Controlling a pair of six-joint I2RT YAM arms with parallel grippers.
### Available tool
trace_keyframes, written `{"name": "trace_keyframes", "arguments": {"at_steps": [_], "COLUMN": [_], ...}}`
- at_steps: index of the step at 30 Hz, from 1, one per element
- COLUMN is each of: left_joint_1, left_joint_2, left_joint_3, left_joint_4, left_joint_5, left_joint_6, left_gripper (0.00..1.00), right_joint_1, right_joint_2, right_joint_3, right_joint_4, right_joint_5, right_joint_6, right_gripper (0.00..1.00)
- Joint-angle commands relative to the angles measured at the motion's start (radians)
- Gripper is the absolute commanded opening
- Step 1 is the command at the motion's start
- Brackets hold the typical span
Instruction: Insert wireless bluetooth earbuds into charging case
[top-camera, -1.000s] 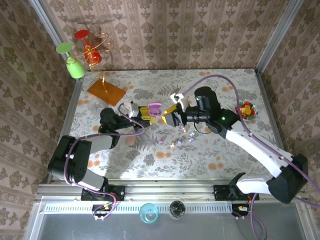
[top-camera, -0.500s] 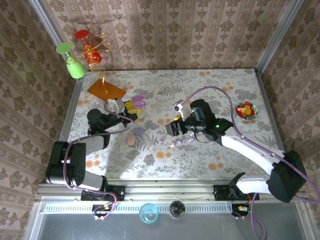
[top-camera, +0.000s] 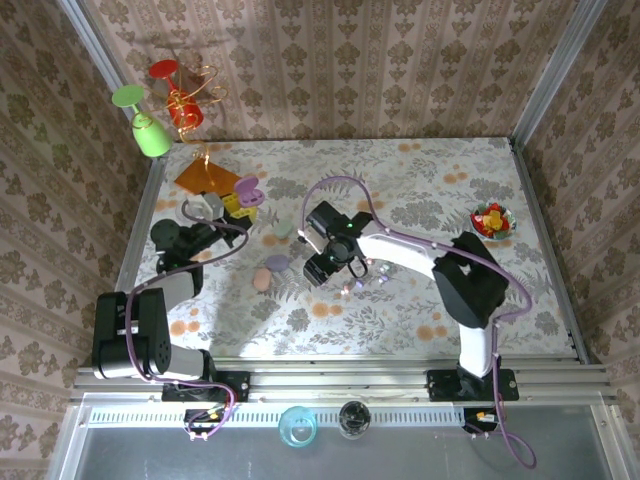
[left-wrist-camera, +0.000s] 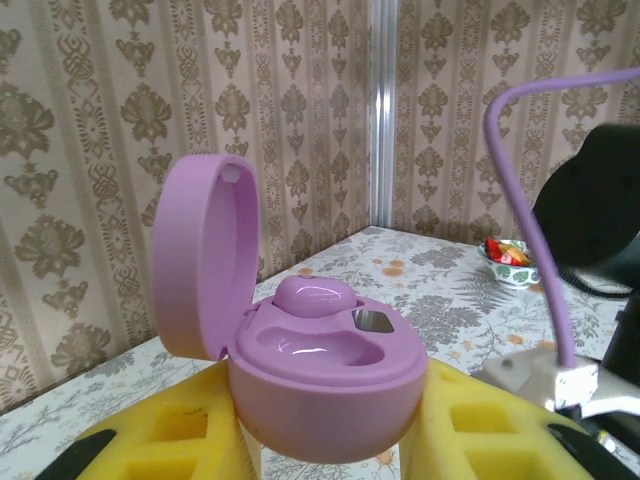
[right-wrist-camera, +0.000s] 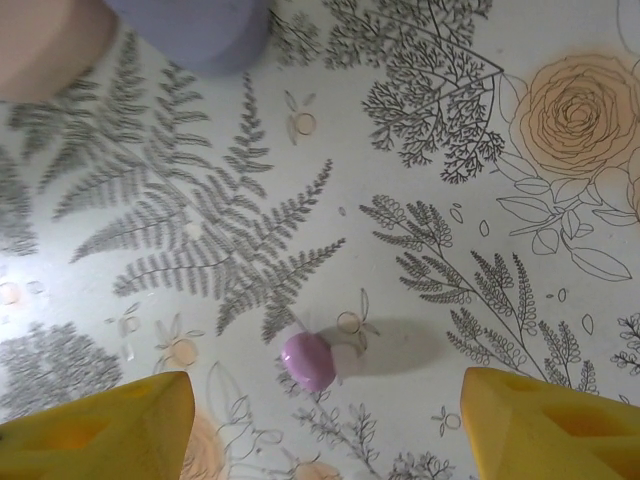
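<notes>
Legible text, labels, brands, numbers, signs: none.
</notes>
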Motion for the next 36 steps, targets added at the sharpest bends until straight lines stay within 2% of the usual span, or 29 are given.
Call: {"name": "trace_keyframes", "arguments": {"at_steps": [1,6,12,16,18,30,36], "left_joint_1": [0.016,0.02,0.02,0.02,0.02,0.02,0.017], "left_joint_2": [-0.029,-0.029,-0.03,-0.033,-0.035,-0.035,-0.032], "left_joint_3": [0.007,0.009,0.009,0.007,0.005,0.01,0.01], "left_joint_4": [0.038,0.039,0.039,0.038,0.038,0.038,0.038], "left_joint_5": [0.016,0.027,0.031,0.031,0.033,0.048,0.047], "left_joint_6": [-0.019,-0.027,-0.032,-0.03,-0.032,-0.033,-0.03], "left_gripper": [0.27,0.27,0.27,0.27,0.27,0.27,0.28], "right_joint_1": [0.012,0.019,0.024,0.026,0.027,0.035,0.038], "right_joint_2": [0.063,0.151,0.228,0.24,0.231,0.171,0.182], "right_joint_3": [0.081,0.152,0.222,0.233,0.223,0.152,0.158], "right_joint_4": [-0.144,-0.164,-0.202,-0.23,-0.24,-0.263,-0.238], "right_joint_5": [0.056,-0.024,-0.045,-0.063,-0.061,-0.01,0.03], "right_joint_6": [-0.015,-0.031,-0.046,-0.052,-0.052,-0.012,0.028], "right_gripper": [0.71,0.67,0.64,0.56,0.52,0.44,0.45]}}
